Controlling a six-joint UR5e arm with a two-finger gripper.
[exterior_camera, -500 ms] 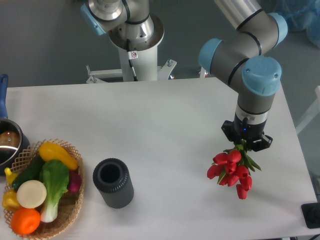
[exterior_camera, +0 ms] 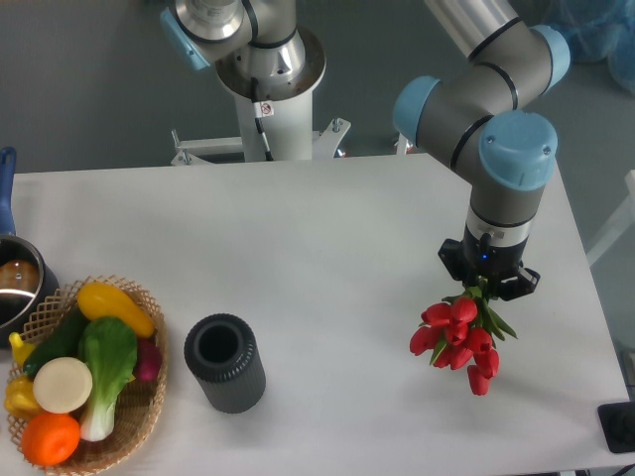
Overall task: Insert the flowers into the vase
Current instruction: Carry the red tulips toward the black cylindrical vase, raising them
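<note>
Your gripper [exterior_camera: 488, 285] clenched the flowers [exterior_camera: 458, 332] at four o'clock; vase [exterior_camera: 225, 362] stood empty at seven. Insertion remained undone.

Gripper [exterior_camera: 488, 286] at 3 o'clock, closed on green stems; flowers [exterior_camera: 457, 338] hang below it, red buds pointing toward 5 o'clock. Vase [exterior_camera: 224, 362] upright at 7 o'clock, well apart. Wicker basket [exterior_camera: 145, 401] of vegetables at 8 o'clock, pot [exterior_camera: 20, 288] behind it.
</note>
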